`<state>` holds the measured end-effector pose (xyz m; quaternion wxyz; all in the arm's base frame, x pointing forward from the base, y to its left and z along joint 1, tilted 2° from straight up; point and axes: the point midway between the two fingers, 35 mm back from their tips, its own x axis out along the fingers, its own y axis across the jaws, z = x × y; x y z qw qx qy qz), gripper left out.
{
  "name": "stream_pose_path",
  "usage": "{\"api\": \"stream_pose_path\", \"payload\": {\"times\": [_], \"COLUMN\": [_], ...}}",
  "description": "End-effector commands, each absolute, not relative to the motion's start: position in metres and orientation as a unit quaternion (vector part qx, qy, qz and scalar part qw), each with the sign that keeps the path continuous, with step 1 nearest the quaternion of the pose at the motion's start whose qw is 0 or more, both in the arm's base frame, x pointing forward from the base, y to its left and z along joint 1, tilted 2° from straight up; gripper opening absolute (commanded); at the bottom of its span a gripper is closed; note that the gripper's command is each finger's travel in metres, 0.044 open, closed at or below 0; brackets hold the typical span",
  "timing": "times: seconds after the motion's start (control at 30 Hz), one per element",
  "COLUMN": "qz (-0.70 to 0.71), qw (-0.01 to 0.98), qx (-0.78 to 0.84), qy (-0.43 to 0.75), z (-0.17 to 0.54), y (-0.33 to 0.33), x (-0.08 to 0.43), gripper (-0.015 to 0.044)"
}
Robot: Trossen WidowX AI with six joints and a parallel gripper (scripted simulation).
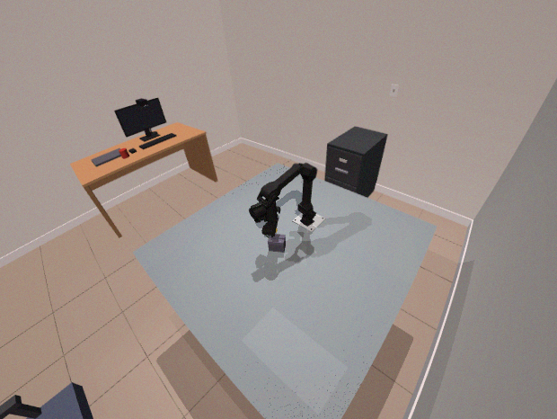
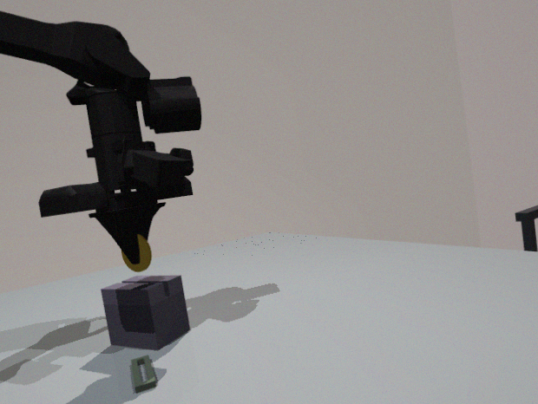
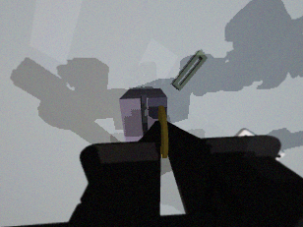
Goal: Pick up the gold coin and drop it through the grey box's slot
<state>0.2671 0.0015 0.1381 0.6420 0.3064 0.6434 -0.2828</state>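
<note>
The gold coin point(image 2: 145, 255) point(image 3: 164, 133) is upright between the fingertips of my gripper point(image 2: 135, 259) point(image 3: 160, 124), which is shut on it. In the exterior view the coin hangs above the lid of the grey box point(image 2: 170, 316) point(image 3: 132, 118) point(image 1: 276, 244), with a gap below it. In the wrist view the slot point(image 3: 144, 113) runs nearly parallel to the coin and shows a little to the coin's left. The green holder point(image 2: 138, 382) point(image 3: 182, 82) lies apart from the box and is empty.
The white base plate point(image 1: 318, 220) of the arm is behind the box. A desk point(image 1: 193, 130) with a monitor and a dark cabinet point(image 1: 344, 167) stand beyond the pale mat point(image 1: 216, 270). Arm shadows fall around the box and holder.
</note>
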Motion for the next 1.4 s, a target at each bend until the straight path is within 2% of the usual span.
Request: {"api": "stream_pose_path", "payload": {"times": [0.0, 0.23, 1.37], "qz": [-0.283, -0.282, -0.287], "qw": [0.642, 0.642, 0.638], "qx": [0.309, 0.31, 0.308], "qy": [0.642, 0.642, 0.645], "z": [0.14, 0.14, 0.14], "y": [0.012, 0.028, 0.029], "x": [0.268, 0.268, 0.267], "gripper": [0.0, 0.0, 0.0]}}
